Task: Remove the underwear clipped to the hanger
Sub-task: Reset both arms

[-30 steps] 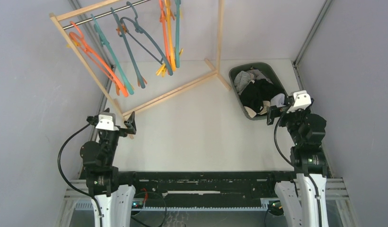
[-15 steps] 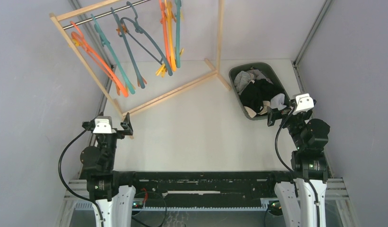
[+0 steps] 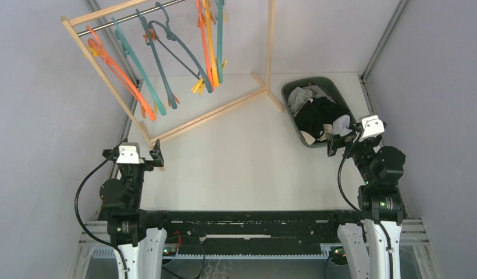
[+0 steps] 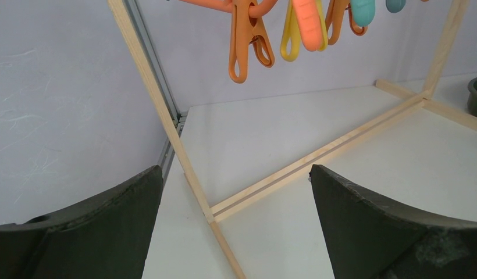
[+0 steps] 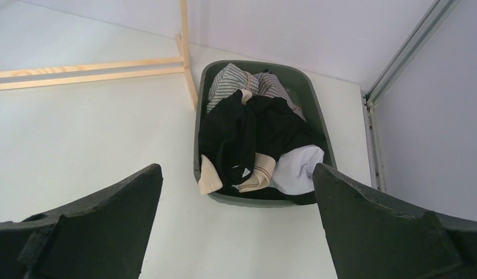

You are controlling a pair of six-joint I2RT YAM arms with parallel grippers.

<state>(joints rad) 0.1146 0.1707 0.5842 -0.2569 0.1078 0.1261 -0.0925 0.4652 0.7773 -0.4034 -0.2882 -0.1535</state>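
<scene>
The underwear lies piled in the dark green basket [image 3: 288, 96] at the right, also seen in the right wrist view [image 5: 202, 116]. There are black briefs [image 5: 236, 133], a white one [image 5: 298, 167] and beige-trimmed bits. No cloth shows on the hangers: orange [image 3: 117, 75], teal [image 3: 137, 64], dark teal [image 3: 178, 49], and a bunch [image 3: 210, 40] with bare clips [image 4: 242, 49]. My left gripper [image 3: 134, 153] [image 4: 235, 174] is open and empty, held high, near the rack's foot. My right gripper [image 3: 342, 141] [image 5: 236, 168] is open and empty just before the basket's near end.
The wooden rack's base bars [image 3: 213, 113] run diagonally across the white table, and its slanted post [image 4: 160, 110] stands close in front of my left gripper. A grey-and-white striped cloth [image 5: 230, 81] lies at the basket's far end. Grey walls close in both sides.
My left gripper has drawn back a little toward its base and turned level. My right gripper has barely moved. Hangers and basket are unchanged.
</scene>
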